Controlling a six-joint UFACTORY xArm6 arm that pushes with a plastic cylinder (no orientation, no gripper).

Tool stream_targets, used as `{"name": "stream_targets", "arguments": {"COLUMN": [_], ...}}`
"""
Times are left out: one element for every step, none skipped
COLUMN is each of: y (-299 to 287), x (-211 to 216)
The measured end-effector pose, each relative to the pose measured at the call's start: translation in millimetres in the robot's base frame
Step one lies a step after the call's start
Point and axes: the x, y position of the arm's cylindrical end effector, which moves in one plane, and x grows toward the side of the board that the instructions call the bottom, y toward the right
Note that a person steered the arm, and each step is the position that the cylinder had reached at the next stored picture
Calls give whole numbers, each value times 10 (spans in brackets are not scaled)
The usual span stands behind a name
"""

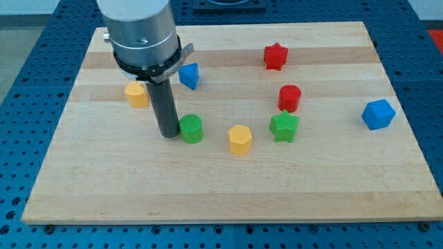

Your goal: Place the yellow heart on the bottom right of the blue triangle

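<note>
Across most of the view lies our wooden board (228,187), pale planks with faint grain, resting on a blue perforated table (28,69) that shows along every edge. At the view's top left hangs our arm's grey metal housing (138,24) with a black ring beneath it, and from it the dark rod drops straight down. We carry no fingers at all, so nothing is gripped; our tip (168,134) rests on the board, touching or almost touching the left side of the green cylinder (191,128).

Next in size, the blue cube (378,114) sits alone near the board's right edge, well apart from everything else. The blue triangle (189,75) stands just right of the rod, above the green cylinder. A yellow block (137,94), partly rounded, sits left of the rod; its exact shape we cannot make out, though it may be the heart. Another yellow block (240,139), faceted like a hexagon, lies right of the green cylinder and lower right of the blue triangle, apart from it. Just right of it stands the green star (284,126), with the red cylinder (289,97) close above it and the red star (275,56) farther up.

Between the left yellow block and the blue triangle stands our own rod. We read no writing or labels anywhere.
</note>
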Motion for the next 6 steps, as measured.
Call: {"name": "stream_targets", "arguments": {"y": [0,-87,-232,-442,-586,-770], "x": [0,0,-11,-39,-136,-280]}}
